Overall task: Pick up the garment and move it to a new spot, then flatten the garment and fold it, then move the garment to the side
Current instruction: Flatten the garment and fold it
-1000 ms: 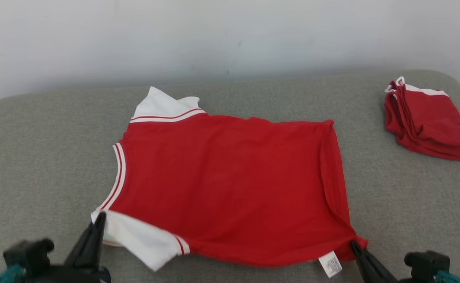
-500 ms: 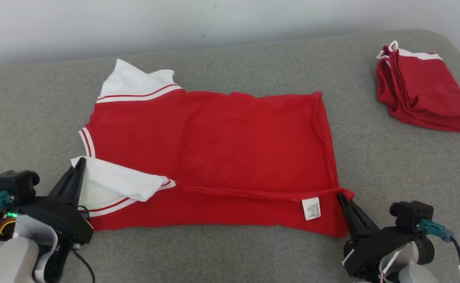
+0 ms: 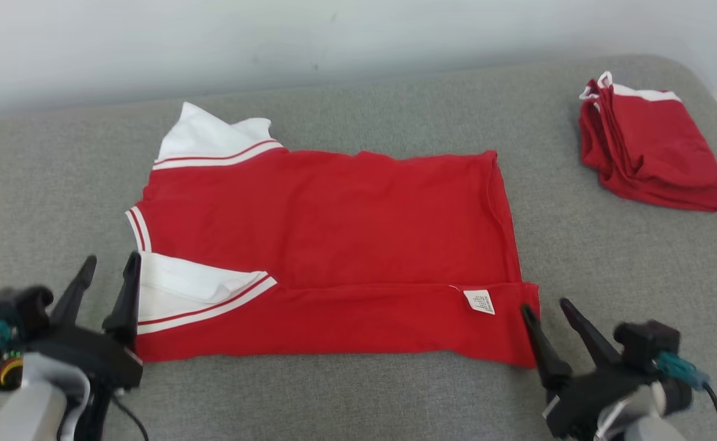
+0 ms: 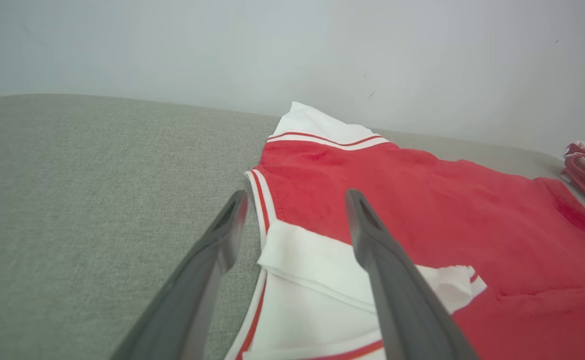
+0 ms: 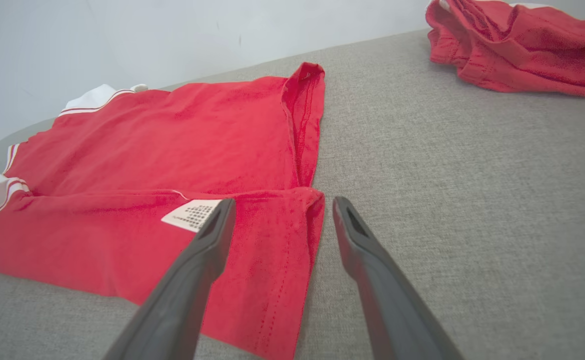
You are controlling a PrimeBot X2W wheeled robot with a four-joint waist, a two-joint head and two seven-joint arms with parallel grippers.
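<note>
- The grey tabletop (image 3: 358, 398) is spanning the head view below a pale wall (image 3: 358, 43).
- The garment (image 3: 346, 233), red with white trim, is lying flat across the middle of the frame. Its lower strip is lying folded up over the body.
- A pile (image 3: 652, 153) of folded red cloth is sitting at the upper right, well apart from the garment.
- The left hand (image 3: 112, 260) is standing open at the lower left, gripping nothing. In its wrist view the fingers are straddling the garment's edge by the white sleeve (image 3: 193, 288).
- The right hand (image 3: 545, 306) is standing open and empty at the lower right, its fingers straddling the garment's lower right edge.
- A white label (image 3: 480, 301) is lying on the folded strip, just left of the right hand.
</note>
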